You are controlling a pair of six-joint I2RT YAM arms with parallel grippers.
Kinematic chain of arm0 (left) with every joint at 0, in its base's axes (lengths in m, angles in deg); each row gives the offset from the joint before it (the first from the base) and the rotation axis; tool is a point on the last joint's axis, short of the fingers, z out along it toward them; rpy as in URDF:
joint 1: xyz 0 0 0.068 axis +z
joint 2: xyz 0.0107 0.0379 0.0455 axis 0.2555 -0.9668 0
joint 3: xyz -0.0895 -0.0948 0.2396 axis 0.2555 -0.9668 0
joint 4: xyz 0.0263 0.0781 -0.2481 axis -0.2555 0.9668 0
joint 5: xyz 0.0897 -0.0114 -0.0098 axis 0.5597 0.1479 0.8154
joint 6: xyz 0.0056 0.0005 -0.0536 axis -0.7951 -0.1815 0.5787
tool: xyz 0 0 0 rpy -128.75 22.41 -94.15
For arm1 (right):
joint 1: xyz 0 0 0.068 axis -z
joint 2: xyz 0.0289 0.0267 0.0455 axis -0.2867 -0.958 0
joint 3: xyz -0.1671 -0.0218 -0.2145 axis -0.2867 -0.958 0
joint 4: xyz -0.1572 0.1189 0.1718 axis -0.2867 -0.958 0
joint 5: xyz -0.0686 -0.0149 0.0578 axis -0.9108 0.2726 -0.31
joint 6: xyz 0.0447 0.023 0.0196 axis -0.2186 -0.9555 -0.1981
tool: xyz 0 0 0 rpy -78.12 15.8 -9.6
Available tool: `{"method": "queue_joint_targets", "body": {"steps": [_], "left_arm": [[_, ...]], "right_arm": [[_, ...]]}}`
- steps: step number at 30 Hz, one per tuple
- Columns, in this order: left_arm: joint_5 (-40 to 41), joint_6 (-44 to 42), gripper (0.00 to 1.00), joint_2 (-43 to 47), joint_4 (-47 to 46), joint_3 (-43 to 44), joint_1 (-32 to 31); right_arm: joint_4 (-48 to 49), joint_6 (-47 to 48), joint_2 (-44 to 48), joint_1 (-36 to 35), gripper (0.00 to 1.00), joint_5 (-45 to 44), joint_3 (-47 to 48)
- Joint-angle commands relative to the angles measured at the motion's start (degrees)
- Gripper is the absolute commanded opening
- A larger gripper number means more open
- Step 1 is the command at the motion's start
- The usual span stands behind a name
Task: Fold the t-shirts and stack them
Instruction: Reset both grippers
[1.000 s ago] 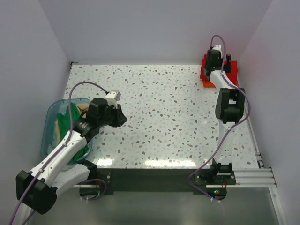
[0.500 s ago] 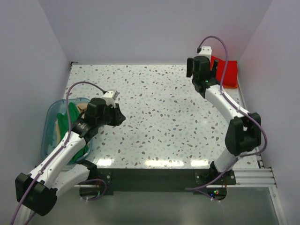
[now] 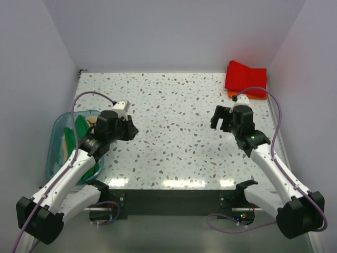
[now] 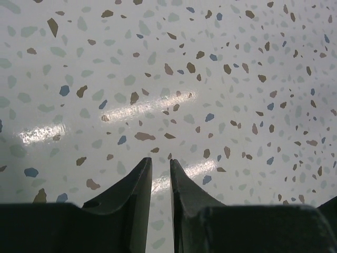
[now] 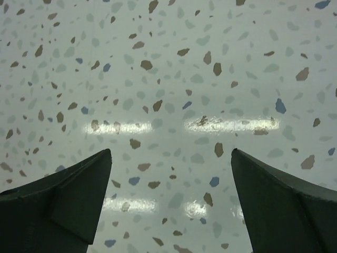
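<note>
Tub (image 3: 53, 152) holds green shirt (image 3: 80, 126), perhaps tan too.

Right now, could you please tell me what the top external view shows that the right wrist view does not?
Only the top external view shows the folded red t-shirt lying on an orange t-shirt at the far right corner, the plastic tub holding a green t-shirt at the left edge, and the left gripper. Only the right wrist view shows close up that the right gripper is open wide, with nothing between its fingers. Both show the speckled table.
</note>
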Motion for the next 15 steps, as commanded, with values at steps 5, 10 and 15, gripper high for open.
{"method": "queue_joint_targets", "body": {"steps": [5,10,15], "left_arm": [[2.7,0.0,0.25,1.8,-1.0,0.6,0.7],[3.2,0.2,0.26,2.2,-0.9,0.5,0.7],[3.5,0.3,0.26,2.5,-1.0,0.4,0.7]], "right_arm": [[-5.0,-1.5,10.5,-0.1,0.99,6.6,-3.8],[-5.3,-1.6,11.5,-0.1,0.99,8.7,-4.5],[-5.0,-1.7,11.4,-0.1,0.99,9.3,-4.3]]}}
